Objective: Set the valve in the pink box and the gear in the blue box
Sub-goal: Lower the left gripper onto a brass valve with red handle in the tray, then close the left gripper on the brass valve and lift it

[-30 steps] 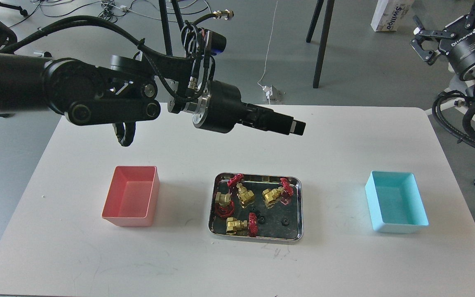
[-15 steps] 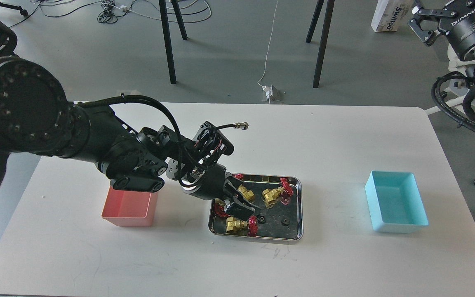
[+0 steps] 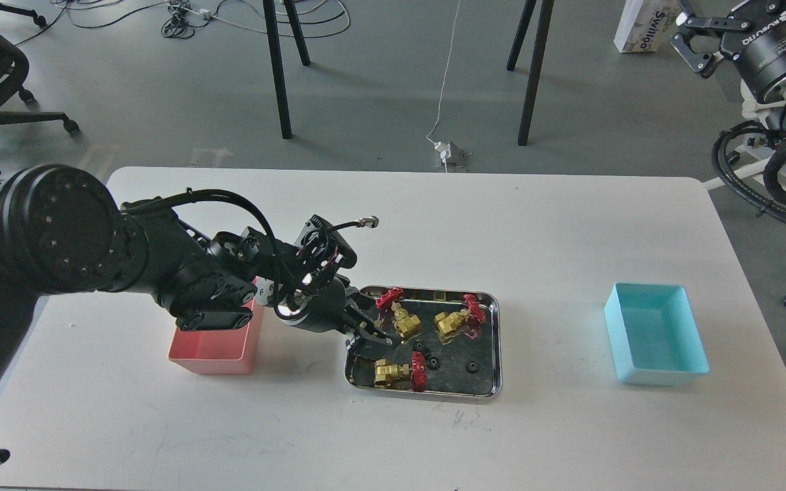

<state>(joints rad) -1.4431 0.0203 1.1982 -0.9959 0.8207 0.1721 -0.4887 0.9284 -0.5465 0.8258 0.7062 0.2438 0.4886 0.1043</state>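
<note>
While over steel tray [image 3: 495, 348], left tool [image 3: 366, 332], valves [image 3: 393, 372].

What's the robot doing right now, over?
Left end effector down in steel tray, over the left valve, grip unclear. Right end effector raised, open. Pink box partly hidden by the left arm.

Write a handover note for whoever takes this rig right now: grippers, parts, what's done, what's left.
Left gripper: down in the left end of the steel tray, over the spot at its left wall; whether it holds anything cannot be told.
Right gripper: raised off the table at the far right, open, empty.
Tray: three valves in plain view, at and; small black gears near and.
Pink box: partly hidden by the left arm; nothing seen in it.
Blue box: empty.
Done: nothing sorted yet.
Left: valves to the pink box, gears to the blue box.
</note>
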